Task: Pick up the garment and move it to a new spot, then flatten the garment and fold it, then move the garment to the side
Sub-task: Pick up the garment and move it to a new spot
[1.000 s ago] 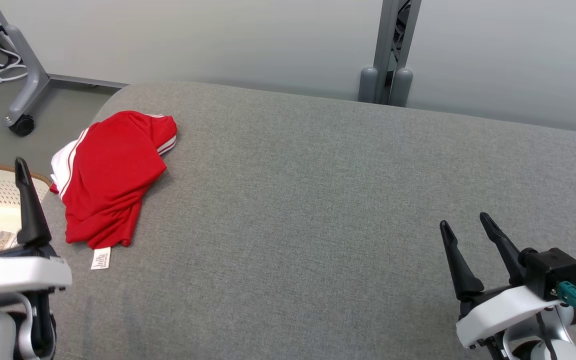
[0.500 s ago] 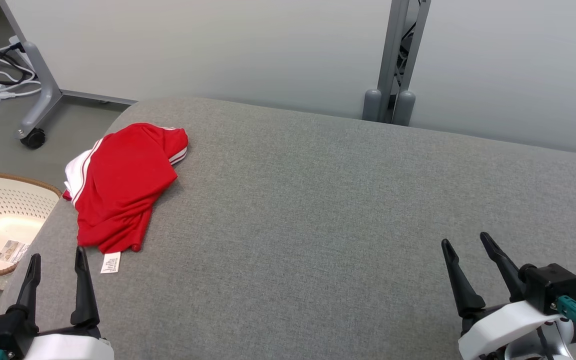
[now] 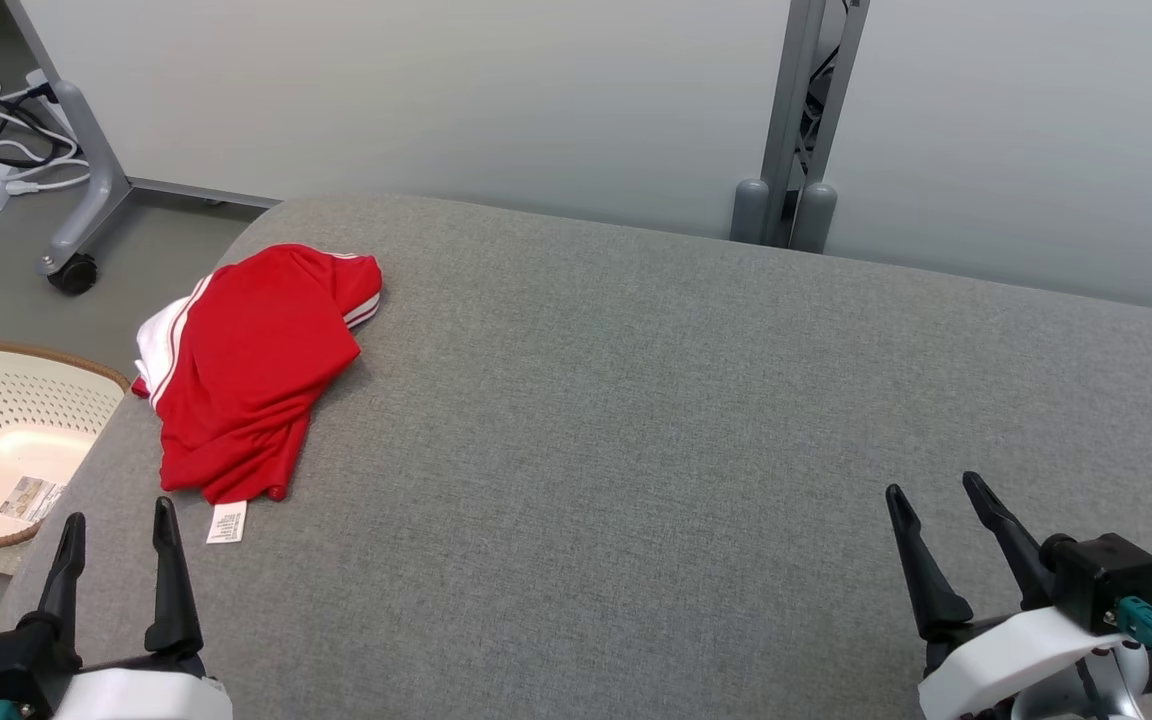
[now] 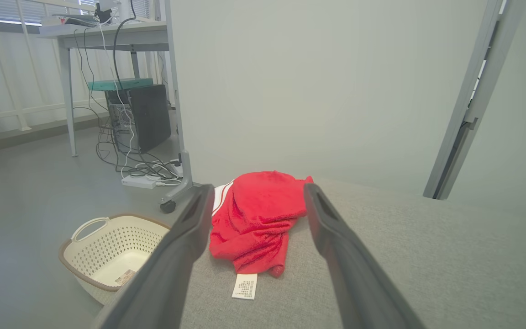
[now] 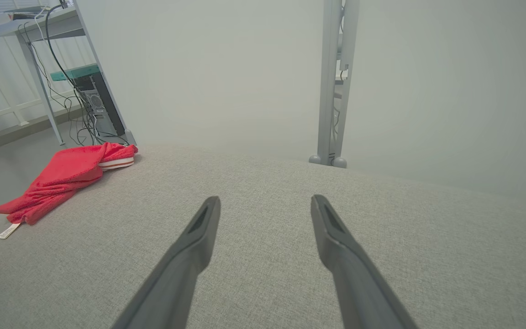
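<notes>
The whole head view has shifted, so the grey fabric-covered worktop (image 3: 636, 400) and the red garment with white stripes (image 3: 246, 370) only seem to slide; the garment lies bunched at the upper left, by the worktop's edge. The left claw (image 3: 119, 512) has dropped to the lower left corner, spread and empty, like the right claw (image 3: 933, 485) at lower right. The left is still moving and the right looks parked, with no grasp under way.

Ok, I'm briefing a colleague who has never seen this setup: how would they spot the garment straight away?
Start at the wide grey padded surface before the robot. At its left end, beside the cream perforated basket on the floor, the garment lies crumpled. It is bright red with white stripes, and a small white label lies at its near edge.
</notes>
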